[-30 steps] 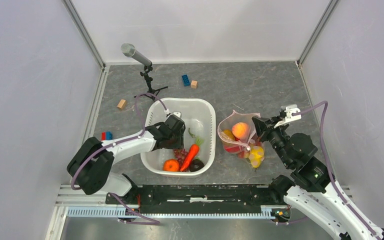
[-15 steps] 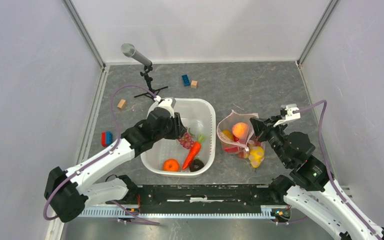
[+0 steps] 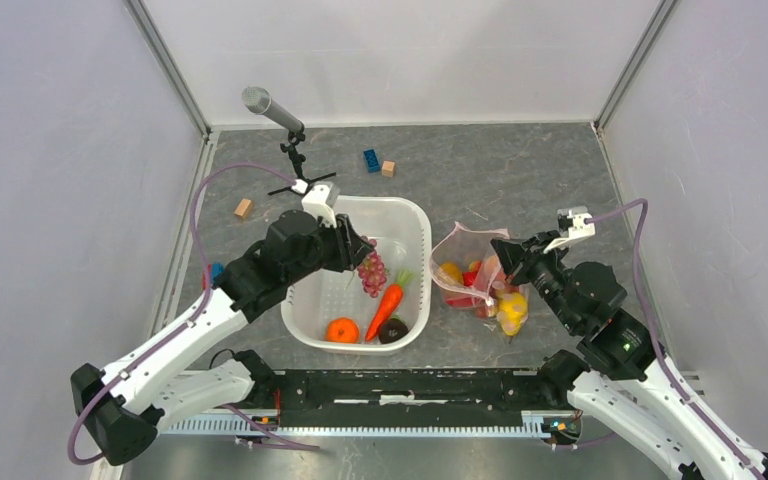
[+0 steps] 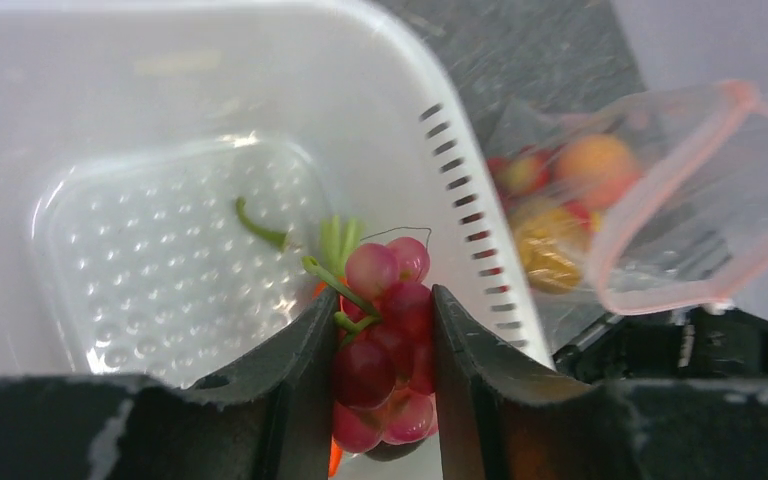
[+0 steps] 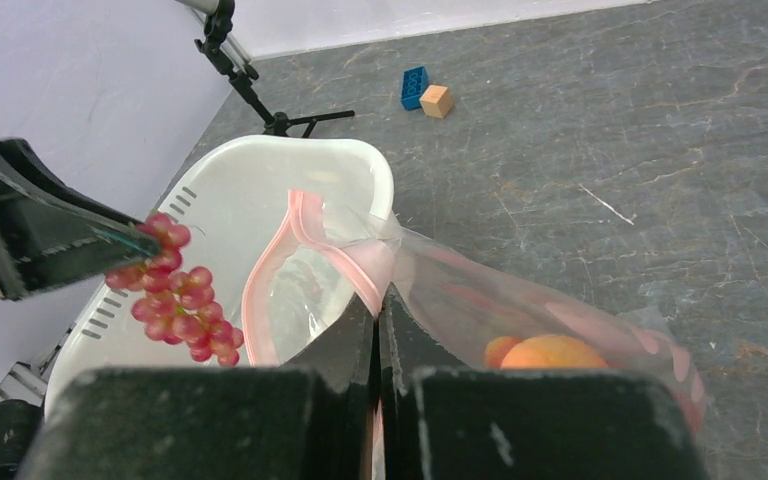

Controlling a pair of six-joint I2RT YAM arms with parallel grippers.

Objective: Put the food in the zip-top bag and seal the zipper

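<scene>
I'd call this roughly halfway. The biggest thing on the table is the white basin (image 3: 396, 205). It has four pieces left in it, mostly at the near end: a carrot (image 3: 384, 310), an orange (image 3: 342, 330), a dark piece (image 3: 393, 331) I can't identify and a small green piece.

Just to its right is the clear bag (image 3: 463, 243), with its mouth gaping toward the basin. It's already loaded with a few pieces: a peach-coloured fruit (image 5: 550, 352), a yellow fruit (image 3: 512, 305) and something red among them.

The left gripper (image 4: 381, 330) has its fingers closed narrow on a bunch of grapes (image 3: 371, 272). The bunch hangs in the air over the basin, not over the bag's mouth yet. The right gripper (image 5: 378, 300) is pinched fully together on the bag's rim, holding that edge up, which props the mouth open.

Smallest bit: the pink zipper strip (image 5: 270, 270) is plainly parted, curving round the opening. I can't spot the slider.

So what's left, as I read it: grapes in, then the four from the basin, then run the zipper shut. None of the sealing is done.
</scene>
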